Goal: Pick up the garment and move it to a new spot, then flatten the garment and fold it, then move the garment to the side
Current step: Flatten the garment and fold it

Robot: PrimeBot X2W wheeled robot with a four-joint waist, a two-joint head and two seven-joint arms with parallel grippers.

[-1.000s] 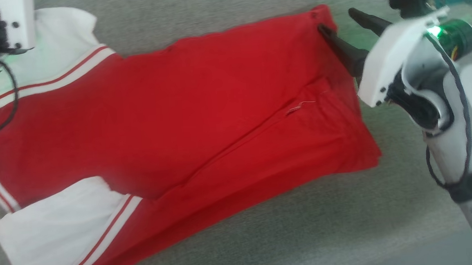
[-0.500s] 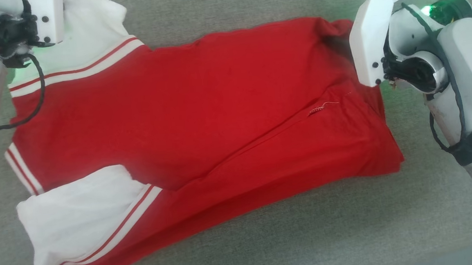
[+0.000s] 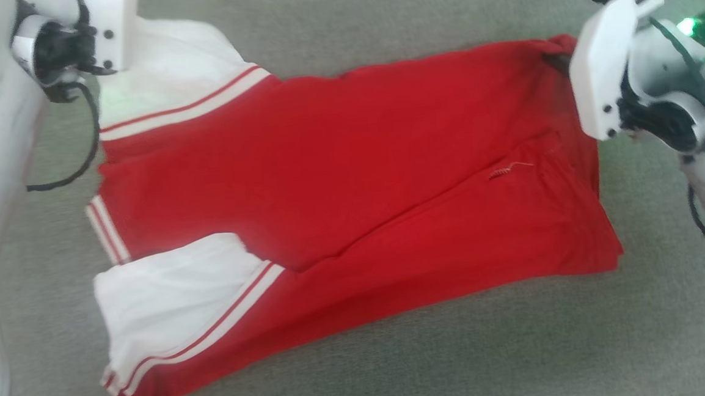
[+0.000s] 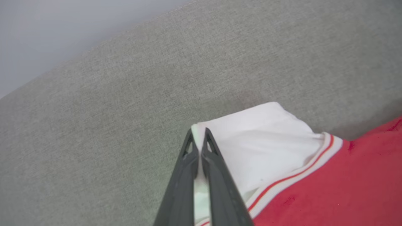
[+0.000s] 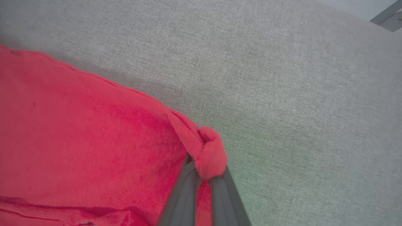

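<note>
The red sleeveless jersey with white panels and red-white striped trim (image 3: 351, 179) lies spread on a grey-green woven fabric surface (image 3: 399, 366), stretched between the two grippers. In the left wrist view, the left gripper (image 4: 198, 135) has its two dark fingers (image 4: 180, 188) pinched almost together on a white corner of the jersey, with a thin strip of white cloth showing between them. The white panel spreads to the right of these fingers, then the striped trim, then red cloth beyond it. In the right wrist view, the right gripper (image 5: 204, 177) is clamped on a red corner, which bunches into a small knob over the fingertips. The red body runs off to the left of these fingers, and bare surface lies to their right and past their tips. In the head view, a second white panel (image 3: 175, 294) lies flat well away from both pairs of fingers, and a long diagonal crease crosses the red cloth.
</note>
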